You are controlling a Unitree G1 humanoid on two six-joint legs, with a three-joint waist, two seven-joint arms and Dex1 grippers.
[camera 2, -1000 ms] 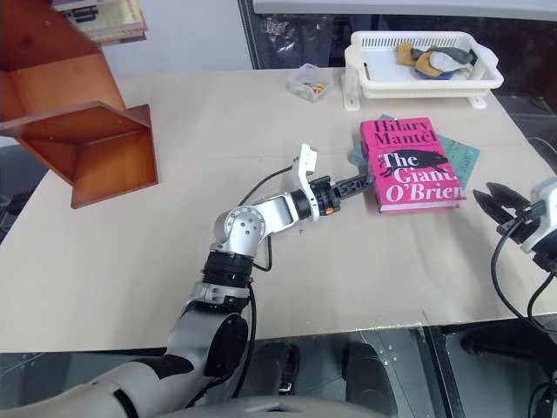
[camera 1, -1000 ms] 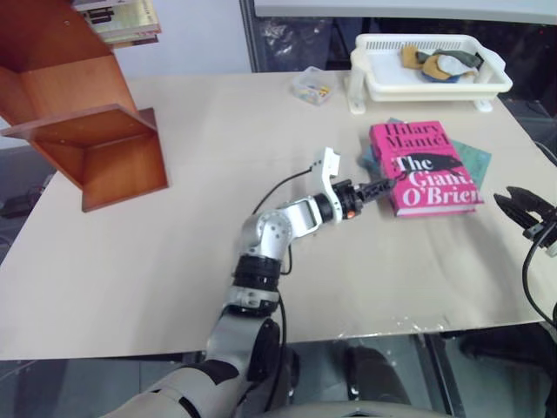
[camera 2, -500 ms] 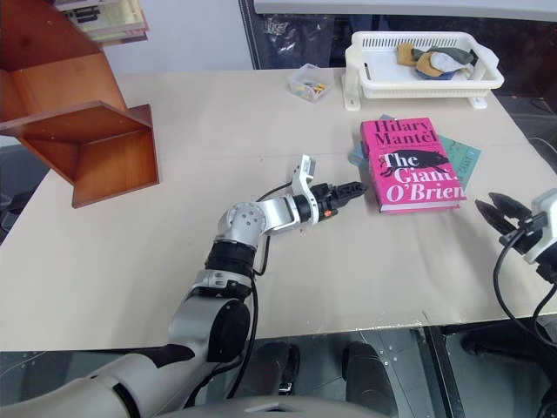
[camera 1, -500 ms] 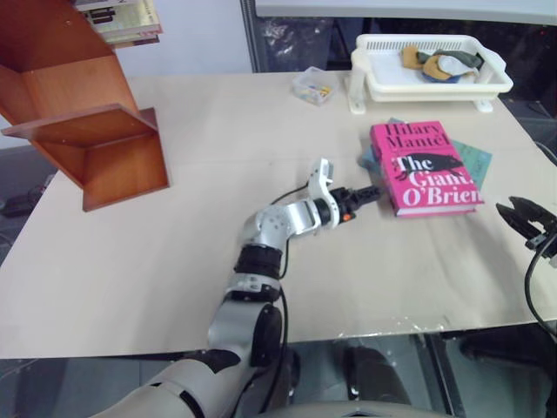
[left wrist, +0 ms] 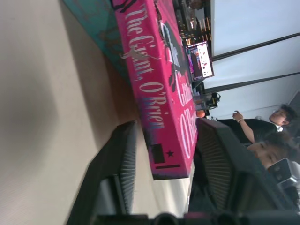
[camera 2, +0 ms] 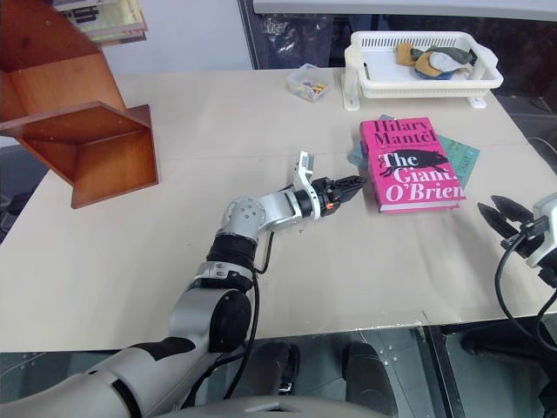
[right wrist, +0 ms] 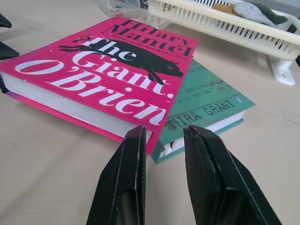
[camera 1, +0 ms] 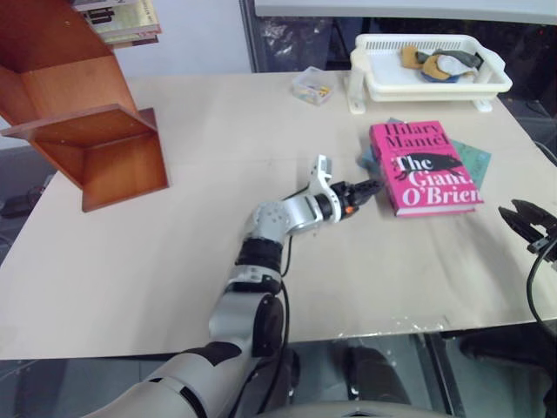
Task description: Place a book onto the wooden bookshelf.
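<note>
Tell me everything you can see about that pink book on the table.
The pink book is a thick paperback, cover up, lettered "Hilary Mantel, The Giant, O'Brien" in black and white around a black animal shape, with white page edges. It lies flat, closed, partly on top of a thinner teal book on the table, in front of a white basket. The left tool is at its spine, fingers apart, not yet gripping.

Bright pink book (camera 1: 424, 167) carries black and white lettering and a black shape; the book beneath (camera 1: 473, 158) is teal. Bookshelf (camera 1: 83, 122) reddish-brown; basket (camera 1: 430, 73) white.
</note>
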